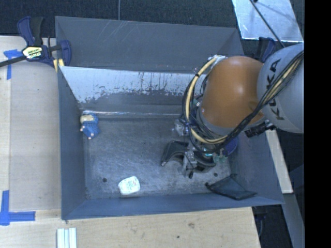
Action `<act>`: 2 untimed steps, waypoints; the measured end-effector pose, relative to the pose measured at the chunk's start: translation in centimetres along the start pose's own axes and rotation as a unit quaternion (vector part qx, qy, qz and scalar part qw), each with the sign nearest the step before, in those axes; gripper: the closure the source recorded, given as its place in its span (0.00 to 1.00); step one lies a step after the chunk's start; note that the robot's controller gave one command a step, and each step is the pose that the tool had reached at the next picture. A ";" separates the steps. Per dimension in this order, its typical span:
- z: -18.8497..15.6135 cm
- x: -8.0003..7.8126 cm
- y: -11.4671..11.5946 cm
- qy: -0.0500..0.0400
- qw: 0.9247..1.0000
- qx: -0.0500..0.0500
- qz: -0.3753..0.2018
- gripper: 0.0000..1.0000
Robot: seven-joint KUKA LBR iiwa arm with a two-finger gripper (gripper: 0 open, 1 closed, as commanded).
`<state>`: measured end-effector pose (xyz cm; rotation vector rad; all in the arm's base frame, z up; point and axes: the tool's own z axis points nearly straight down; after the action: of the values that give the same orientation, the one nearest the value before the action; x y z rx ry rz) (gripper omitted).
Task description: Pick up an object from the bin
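Dim light; glare whitens the back of the bin (129,81).

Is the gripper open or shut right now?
Open: the gripper has its two fingers spread apart over the bin floor, nothing between them.

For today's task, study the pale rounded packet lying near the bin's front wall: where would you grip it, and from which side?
Probably across its shorter width, coming down from above. The pale packet lies flat on the floor with bare space around it, but the front wall stands close, so a sideways approach looks cramped.
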<state>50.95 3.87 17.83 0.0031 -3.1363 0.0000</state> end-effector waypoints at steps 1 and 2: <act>11.0 -2.1 -5.2 -0.001 0.983 0.000 0.184 0.00; 11.0 -2.2 -5.3 -0.002 0.983 0.000 0.184 0.00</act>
<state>53.08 -1.40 6.80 -0.5735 -3.0874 0.0009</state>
